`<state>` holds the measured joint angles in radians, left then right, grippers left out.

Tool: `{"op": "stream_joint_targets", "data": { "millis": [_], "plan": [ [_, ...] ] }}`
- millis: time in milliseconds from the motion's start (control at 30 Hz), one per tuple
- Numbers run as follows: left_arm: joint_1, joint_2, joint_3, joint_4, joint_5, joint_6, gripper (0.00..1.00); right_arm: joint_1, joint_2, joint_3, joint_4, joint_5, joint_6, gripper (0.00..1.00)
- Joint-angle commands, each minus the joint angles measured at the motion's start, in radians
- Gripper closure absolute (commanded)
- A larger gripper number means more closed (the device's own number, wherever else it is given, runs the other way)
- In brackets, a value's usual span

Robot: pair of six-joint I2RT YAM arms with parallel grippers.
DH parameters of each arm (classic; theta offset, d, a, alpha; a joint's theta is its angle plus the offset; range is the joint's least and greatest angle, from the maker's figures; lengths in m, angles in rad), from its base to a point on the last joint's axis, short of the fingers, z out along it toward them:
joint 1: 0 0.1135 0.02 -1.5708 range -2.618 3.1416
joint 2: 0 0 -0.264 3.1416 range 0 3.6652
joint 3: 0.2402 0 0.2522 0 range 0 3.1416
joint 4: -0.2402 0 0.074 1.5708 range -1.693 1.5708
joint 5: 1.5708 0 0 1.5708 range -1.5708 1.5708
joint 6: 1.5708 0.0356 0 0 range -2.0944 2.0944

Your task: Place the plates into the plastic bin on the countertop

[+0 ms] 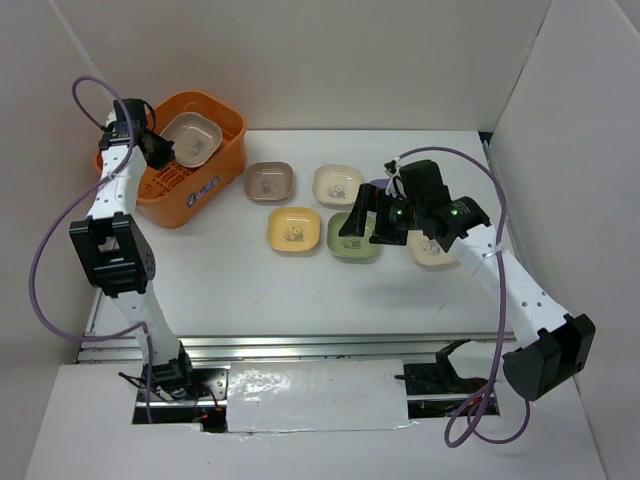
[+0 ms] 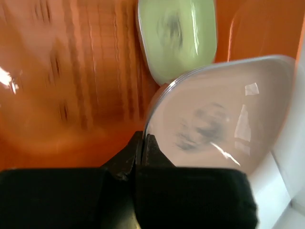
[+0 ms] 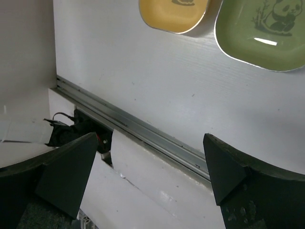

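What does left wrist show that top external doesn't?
Only left wrist: a pale green plate lying in the bin; in top it seems hidden under the held plate.
Only top: right claw, open above the table, plus loose plates there, including a brown plate, cream plate, yellow plate and green plate.
Both: bin, held plate, left claw shut on its rim.

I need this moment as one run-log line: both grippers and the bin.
left gripper: shut on pale plate, over plastic bin | right gripper: open, empty, above countertop | light green plate: lying in bin
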<state>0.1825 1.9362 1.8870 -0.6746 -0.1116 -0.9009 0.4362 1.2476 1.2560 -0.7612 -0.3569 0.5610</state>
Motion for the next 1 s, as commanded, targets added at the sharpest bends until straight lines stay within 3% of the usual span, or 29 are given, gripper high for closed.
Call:
{"op": "stream_joint_targets", "data": {
  "millis": [0,167,433,567,667,700,767,800,833,967],
  "plan": [
    [0.047,0.059,0.058,0.2,0.102,-0.065,1.0,0.028,-0.02,-0.006,0.027,-0.034,0.005,0.0],
    [0.098,0.139,0.084,0.314,0.18,-0.15,1.0,0.05,-0.011,-0.01,0.033,-0.02,0.008,0.0],
    [0.106,0.403,0.401,0.25,0.174,-0.073,1.0,0.035,0.044,0.034,0.004,-0.013,-0.013,0.0],
    [0.1,0.438,0.408,0.259,0.144,-0.075,0.95,0.022,0.062,0.056,-0.023,-0.002,-0.029,0.0],
    [0.095,0.432,0.393,0.257,0.127,-0.072,0.81,0.006,0.073,0.072,-0.033,-0.008,-0.027,0.0],
    [0.086,0.429,0.389,0.253,0.116,-0.072,0.6,0.004,0.081,0.08,-0.036,-0.013,-0.026,0.0],
    [0.075,0.396,0.385,0.233,0.121,-0.061,0.4,0.006,0.102,0.105,-0.041,-0.02,-0.029,0.0],
    [0.058,0.379,0.38,0.228,0.072,-0.047,0.16,0.006,0.108,0.115,-0.047,-0.019,-0.03,0.0],
    [0.051,0.356,0.374,0.237,0.04,-0.038,0.01,0.006,0.124,0.132,-0.05,-0.02,-0.029,0.0],
    [-0.01,0.158,0.383,0.241,-0.065,0.061,0.01,0.006,0.148,0.152,-0.05,-0.027,-0.033,0.0]
  ]
}}
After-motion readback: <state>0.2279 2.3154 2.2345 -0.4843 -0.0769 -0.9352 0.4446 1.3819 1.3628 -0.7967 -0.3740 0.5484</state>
